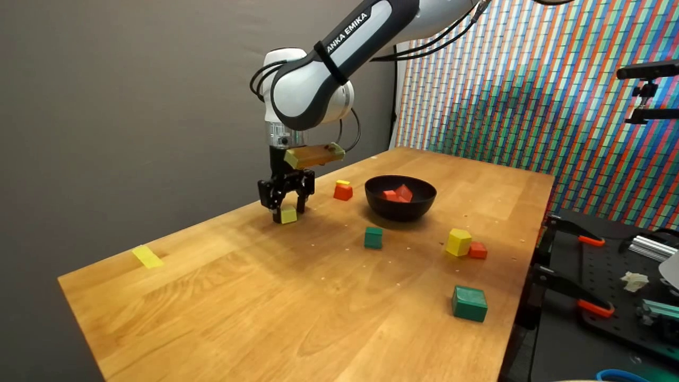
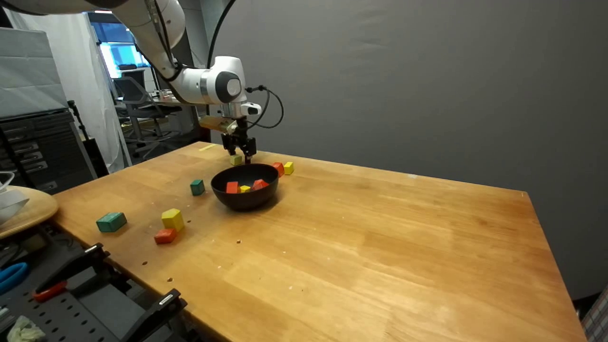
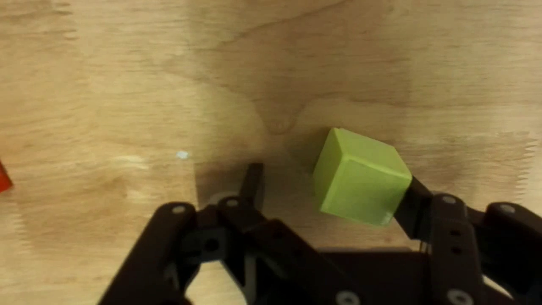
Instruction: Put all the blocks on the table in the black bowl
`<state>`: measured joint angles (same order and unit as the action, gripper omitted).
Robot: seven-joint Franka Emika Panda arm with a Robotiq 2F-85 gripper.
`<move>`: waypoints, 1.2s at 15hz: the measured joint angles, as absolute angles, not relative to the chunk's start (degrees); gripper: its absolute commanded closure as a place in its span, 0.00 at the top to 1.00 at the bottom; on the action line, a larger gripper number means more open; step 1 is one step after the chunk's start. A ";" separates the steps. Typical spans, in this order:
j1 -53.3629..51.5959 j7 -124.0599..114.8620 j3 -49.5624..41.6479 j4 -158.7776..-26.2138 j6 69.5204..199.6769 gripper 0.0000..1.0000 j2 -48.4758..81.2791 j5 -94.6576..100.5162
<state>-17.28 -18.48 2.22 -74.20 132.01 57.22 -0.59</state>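
In the wrist view a yellow-green block (image 3: pixel 366 182) sits between the fingers of my gripper (image 3: pixel 336 190). The right finger is at its side, while a gap separates it from the left finger. My gripper is low over the far part of the table (image 1: pixel 254 318). The black bowl (image 1: pixel 400 209) holds red blocks (image 2: pixel 232 187) and a yellow block (image 2: pixel 245 189). Behind the bowl stand a red block (image 1: pixel 343 192) and a yellow block (image 2: pixel 289 168). Elsewhere lie a small green block (image 1: pixel 373 237), a yellow block (image 1: pixel 459 242) touching a red block (image 1: pixel 477 250), and a larger green block (image 1: pixel 469 303).
A yellow tape strip (image 1: pixel 147 256) is stuck near the table's far edge. Along another edge, black clamps with orange tips (image 1: pixel 594 307) rest on a dark perforated board. A round wooden top (image 2: pixel 28 209) adjoins the table's corner.
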 measured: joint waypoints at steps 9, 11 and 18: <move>-16.28 -19.04 2.40 -72.84 131.93 0.30 52.95 -1.17; -15.06 -19.04 2.39 -75.73 133.14 0.37 49.91 -1.55; -12.24 -17.62 5.02 -84.71 134.18 0.91 46.42 -6.16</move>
<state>-12.24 -17.62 5.02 -84.71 134.18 46.42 -6.16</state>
